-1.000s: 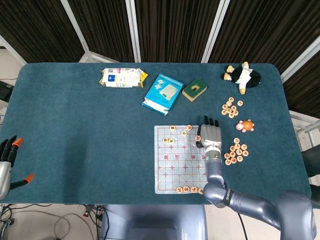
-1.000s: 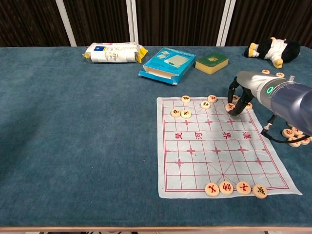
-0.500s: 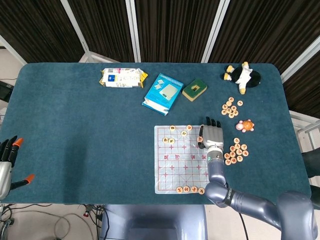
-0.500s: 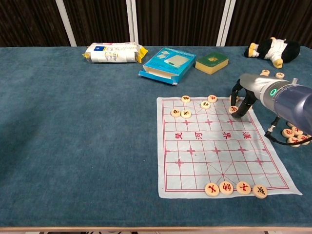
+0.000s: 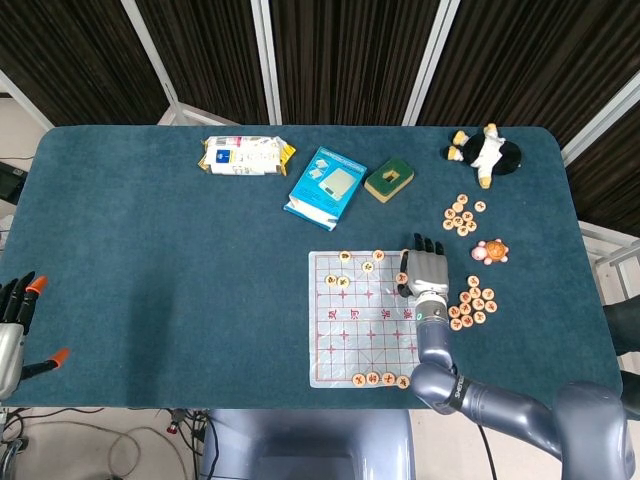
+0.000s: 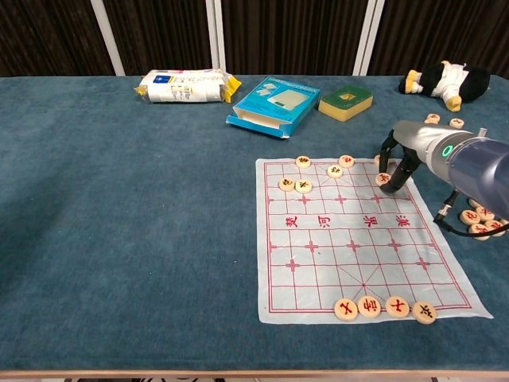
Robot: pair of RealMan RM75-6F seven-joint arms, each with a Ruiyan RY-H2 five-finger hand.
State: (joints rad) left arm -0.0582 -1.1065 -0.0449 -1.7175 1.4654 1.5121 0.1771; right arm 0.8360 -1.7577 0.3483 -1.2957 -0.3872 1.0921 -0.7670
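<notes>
Wooden chess piece [image 6: 383, 178] sat under our right hand [image 6: 395, 165], fingertips pinching it at the board's [image 6: 350, 239] far edge, seemingly for placement; left hand [image 5: 12, 320] hung open.

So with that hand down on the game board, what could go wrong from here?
The right hand has its fingertips at a wooden piece on the far right corner of the thin paper board. Dragging might wrinkle or shift the sheet, disturbing the nearby pieces. The piece could also slip off the board's edge. The forearm passes near the loose pile of pieces and might scatter it.
</notes>
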